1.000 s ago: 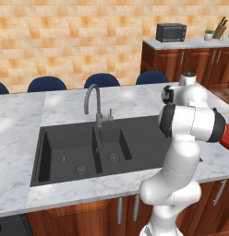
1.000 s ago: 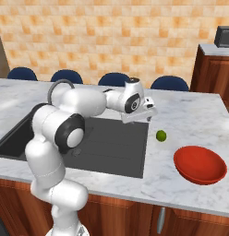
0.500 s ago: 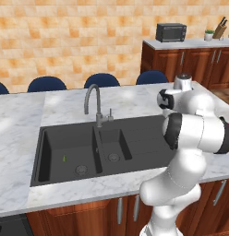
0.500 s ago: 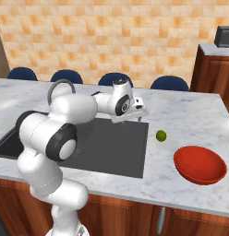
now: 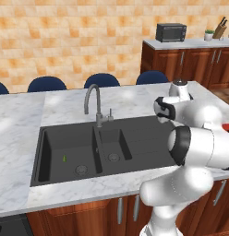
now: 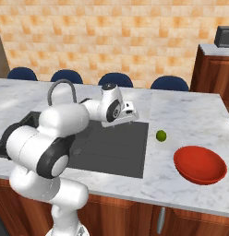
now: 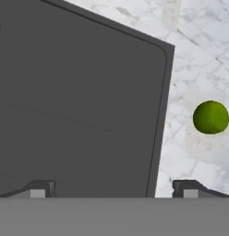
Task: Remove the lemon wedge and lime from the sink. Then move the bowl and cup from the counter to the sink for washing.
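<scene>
The pincer (image 7: 111,189) hung spread and empty over the sink (image 6: 130,159). The lime (image 6: 161,135) lay out on the surface (image 6: 190,120); the lemon wedge (image 5: 64,158) remained in the basin, the bowl (image 6: 200,164) unmoved.

Setting: rendered home kitchen.
We note a marble island counter (image 5: 24,138) with sink (image 5: 148,138), faucet (image 5: 94,103), microwave (image 5: 171,32), tiled wall (image 6: 111,37).

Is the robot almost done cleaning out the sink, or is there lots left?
About a quarter done. The lime already sits on the counter, out of the sink. The claw hangs open over the drainboard, holding nothing. Left to do: the lemon wedge lies in the left basin, and the bowl waits on the counter. The cup I cannot spot.
</scene>
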Controlling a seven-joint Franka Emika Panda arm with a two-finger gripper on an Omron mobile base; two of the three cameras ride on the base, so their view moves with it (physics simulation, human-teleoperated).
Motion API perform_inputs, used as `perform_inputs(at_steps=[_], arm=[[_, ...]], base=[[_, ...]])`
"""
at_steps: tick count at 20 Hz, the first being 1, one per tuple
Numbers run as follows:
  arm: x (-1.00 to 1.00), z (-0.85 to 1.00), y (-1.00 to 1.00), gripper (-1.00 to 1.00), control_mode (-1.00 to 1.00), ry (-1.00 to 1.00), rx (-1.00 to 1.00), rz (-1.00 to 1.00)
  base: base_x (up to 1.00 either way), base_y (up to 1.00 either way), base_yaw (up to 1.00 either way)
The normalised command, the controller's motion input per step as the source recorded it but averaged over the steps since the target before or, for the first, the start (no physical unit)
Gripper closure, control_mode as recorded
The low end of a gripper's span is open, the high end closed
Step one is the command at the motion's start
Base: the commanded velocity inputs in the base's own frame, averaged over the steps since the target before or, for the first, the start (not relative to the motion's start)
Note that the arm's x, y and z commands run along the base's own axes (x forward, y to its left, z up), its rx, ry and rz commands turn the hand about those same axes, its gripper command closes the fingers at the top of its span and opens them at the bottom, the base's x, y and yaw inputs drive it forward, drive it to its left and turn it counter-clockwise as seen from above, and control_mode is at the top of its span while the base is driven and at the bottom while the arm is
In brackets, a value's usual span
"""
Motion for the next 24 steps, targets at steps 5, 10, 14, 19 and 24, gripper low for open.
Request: perform_inputs(at_steps=[5, 10, 14, 19, 24], arm=[[-0.2, 0.0, 0.46, -1.0, -1.0, 0.0, -0.01, -0.04], [-0.23, 0.02, 0.42, -1.0, -1.0, -0.01, 0.0, -0.08], [-0.16, 0.0, 0.42, -1.0, -1.0, 0.0, 0.0, -0.11], [-0.1, 0.0, 0.43, -1.0, -1.0, 0.0, 0.0, -0.06], [-0.12, 0.0, 0.39, -1.0, -1.0, 0.0, 0.01, 0.0]], base=[[0.0, 0.0, 0.0], [0.0, 0.0, 0.0], [0.0, 0.0, 0.0], [0.0, 0.0, 0.0], [0.0, 0.0, 0.0]])
